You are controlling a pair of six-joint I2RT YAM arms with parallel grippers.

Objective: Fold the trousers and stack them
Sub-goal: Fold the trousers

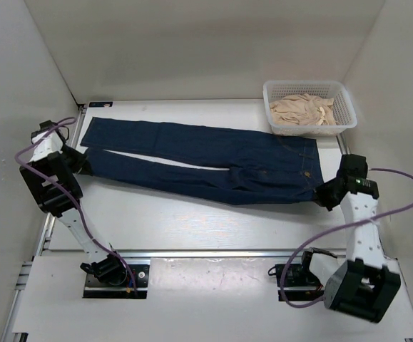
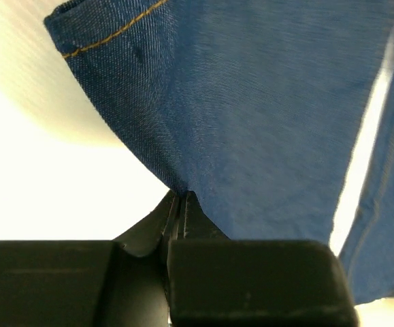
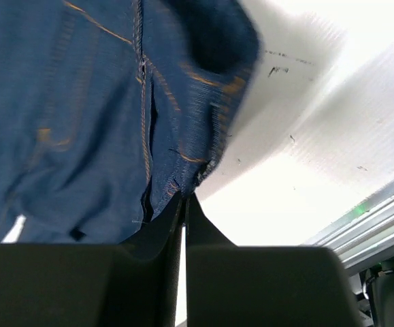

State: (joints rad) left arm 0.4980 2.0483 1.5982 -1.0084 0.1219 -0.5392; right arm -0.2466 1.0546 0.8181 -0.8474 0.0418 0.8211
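From above, your left gripper (image 1: 86, 164) sits at the far left end of the trousers (image 1: 206, 160), its tips on the hem of the near leg. Your right gripper (image 1: 322, 196) is at the opposite end, on the near corner of the waistband. The jeans lie stretched flat on the table (image 1: 192, 221) between the two tools, legs running toward the left one. Beyond the right gripper stands a white basket (image 1: 302, 83) holding beige cloth (image 1: 302, 110).

In the left wrist view, your fingers (image 2: 200, 225) are pinched together on a peak of blue denim right at the tips. The leg spreads away ahead of them, its orange-stitched hem up and to the left.

In the right wrist view, the fingers are pressed together on the waistband edge. Denim fills the area ahead and to the left, with bare table to the right.
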